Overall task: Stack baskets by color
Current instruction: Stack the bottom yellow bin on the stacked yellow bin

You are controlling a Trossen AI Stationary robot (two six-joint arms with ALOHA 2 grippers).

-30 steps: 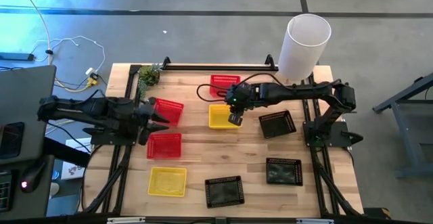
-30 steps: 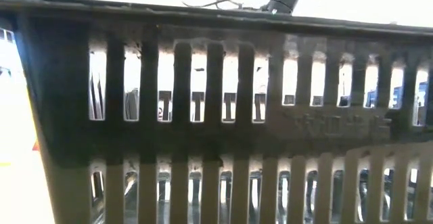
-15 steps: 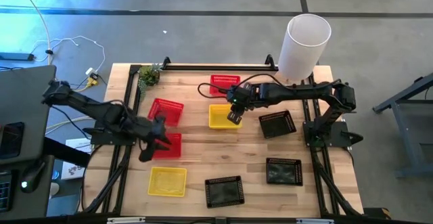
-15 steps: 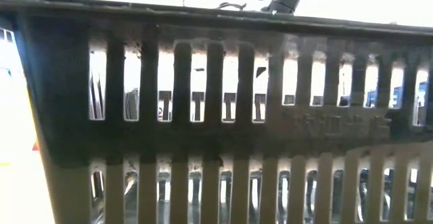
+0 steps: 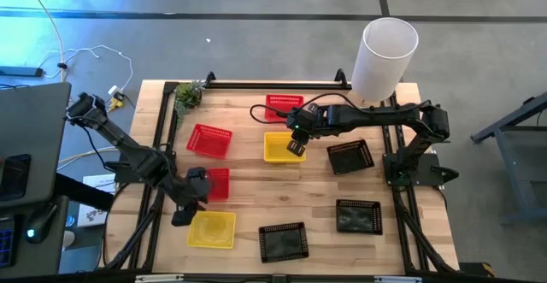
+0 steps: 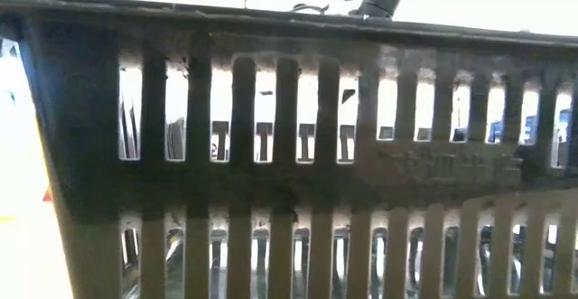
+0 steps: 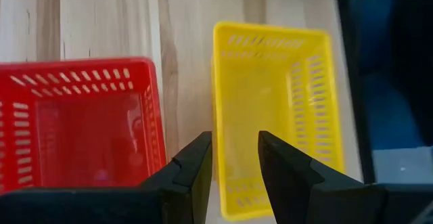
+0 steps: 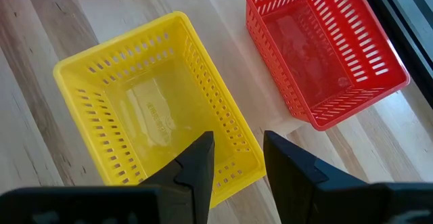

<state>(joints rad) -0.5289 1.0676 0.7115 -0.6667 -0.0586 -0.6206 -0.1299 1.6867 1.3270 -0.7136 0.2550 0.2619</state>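
Both the left end effector [image 7: 234, 158] and right end effector [image 8: 237, 158] are hovering slightly spread and empty over yellow baskets [image 8: 157, 107] on the worktop [image 5: 316, 193]; light, springy mesh is probably best pinched at a rim wall.

So color-wise: three red baskets, one at the far middle [image 5: 283, 106], one left of center [image 5: 209, 140] and one just nearer than that [image 5: 215, 183], all with slotted mesh walls. Two yellow ones show up, same slot pattern: one mid-table [image 5: 280, 147], one at the near left [image 5: 211, 229]. Three black baskets sit on the right and near side [image 5: 350, 156] [image 5: 358, 216] [image 5: 283, 242]. The table [image 5: 256, 189] is pale wood with grain streaks. There's a white cylinder [image 5: 385, 56], a small green plant [image 5: 188, 94], and both arms are dark.
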